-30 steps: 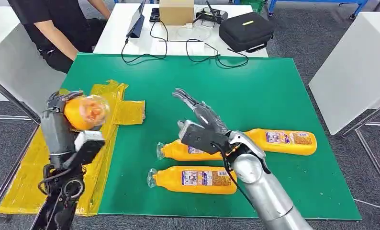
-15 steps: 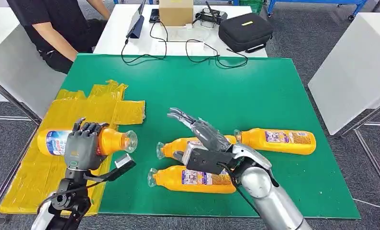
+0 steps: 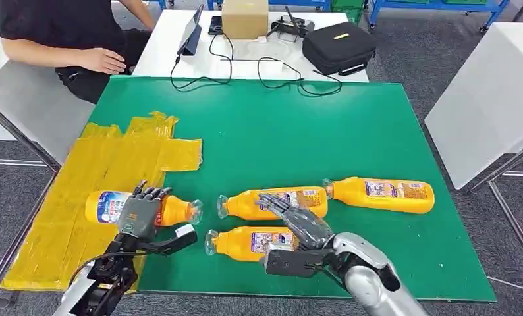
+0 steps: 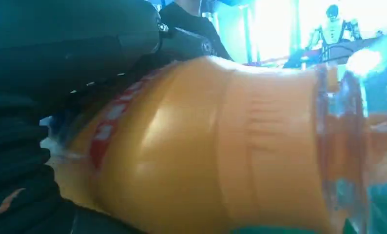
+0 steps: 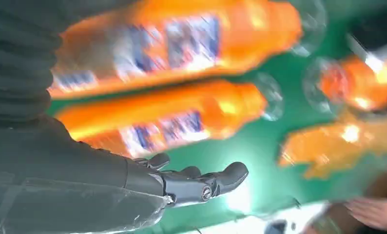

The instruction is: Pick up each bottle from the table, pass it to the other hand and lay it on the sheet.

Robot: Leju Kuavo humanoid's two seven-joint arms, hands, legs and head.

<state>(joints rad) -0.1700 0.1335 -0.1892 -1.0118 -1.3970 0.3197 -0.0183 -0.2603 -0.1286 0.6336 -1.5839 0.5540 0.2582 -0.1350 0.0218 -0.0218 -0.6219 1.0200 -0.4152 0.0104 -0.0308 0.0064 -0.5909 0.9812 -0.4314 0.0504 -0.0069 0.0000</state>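
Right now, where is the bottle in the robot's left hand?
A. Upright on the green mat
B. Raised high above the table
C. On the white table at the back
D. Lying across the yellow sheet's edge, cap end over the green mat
D: the left hand grips the bottle, lying low across the yellow sheet edge, cap toward the green mat.

Silver arm (image 3: 371, 286) with black cable ends in dark grey right hand (image 3: 297, 227); left hand (image 3: 140, 212) grey.
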